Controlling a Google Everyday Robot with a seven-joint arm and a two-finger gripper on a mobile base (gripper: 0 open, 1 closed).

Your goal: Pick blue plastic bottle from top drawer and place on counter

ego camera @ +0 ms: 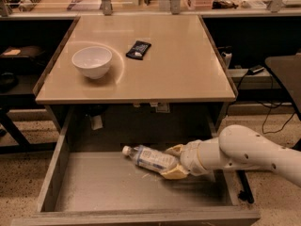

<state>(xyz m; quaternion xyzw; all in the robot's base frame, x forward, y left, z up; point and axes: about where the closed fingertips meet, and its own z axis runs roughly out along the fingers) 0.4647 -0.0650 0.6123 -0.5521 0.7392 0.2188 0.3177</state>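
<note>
Room: lab space with a cluttered bench (56, 6) along the back wall, dark bays under it left and right, and a speckled floor (19, 182).
Worktop: glossy beige rectangle (178, 74) in the middle of the view, its thin front edge just above the open drawer.
Bowl: white (92, 61), upright on the left half of the worktop, well back from the front edge.
Packet: small and black (138, 49), flat on the worktop, behind and to the right of the bowl, not touching it.
Drawer: grey box (108, 192) pulled fully out below the worktop, with tall sides and a scuffed flat bottom. Bottom bare left of the bottle.
Tags: small pale ones hang under the worktop's front edge (160, 107), and another sits at the back left of the drawer opening (96, 122).
Bottle: clear bluish (149, 157), lying on its side on the drawer bottom, right of centre and toward the back. The white cap (126, 150) points left and the base points right into the hand. The pale label faces up.
Arm: white (254, 152), coming in from the right edge over the drawer's right wall and angled down to the left.
Hand: low inside the drawer (166, 162), at the bottle's base end.
Hand state: clenched on the bottle, with the tan fingers (175, 149) one on each side of the base and both against it.
Lift: bottle body looks in contact with the drawer bottom.
Right side: dark tabletop (284, 72) at the frame edge, with cables (273, 112) trailing on the floor beside it.
</note>
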